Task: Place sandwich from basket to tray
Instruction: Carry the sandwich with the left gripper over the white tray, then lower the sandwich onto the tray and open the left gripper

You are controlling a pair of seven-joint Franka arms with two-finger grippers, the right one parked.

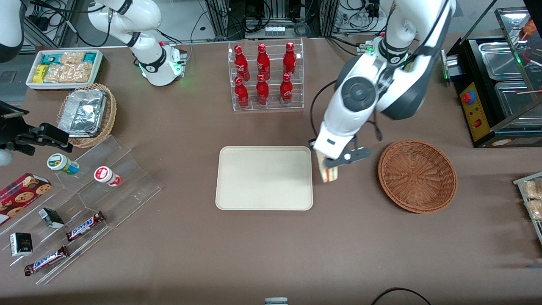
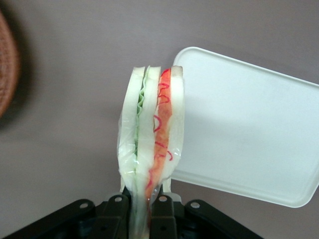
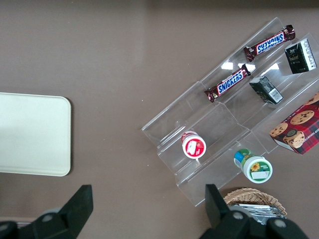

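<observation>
- Front view: the pincer of the working arm hangs above the counter, between the tray and the basket, close to the tray's edge. It holds the sandwich, which hangs down from it, just beside the tray rim and not yet over it. The basket looks to have nothing in it.
- Left wrist view: the pincer is closed on the sandwich. The two fingers press the bread slices from both sides at one end of the wedge. The red and green filling shows along the cut edge, and a clear film seems to wrap it. A corner of the tray lies beneath, partly under the sandwich; a bit of the basket shows at the border.
- Right wrist view: a part of the tray and the clear rack with snacks are visible; the sandwich and the pincer are not here.
- Handling, as I judge: the sandwich is light and soft, and the film may be slippery. A hard squeeze can crush the bread, so a gentle hold across the flat faces is best.
</observation>
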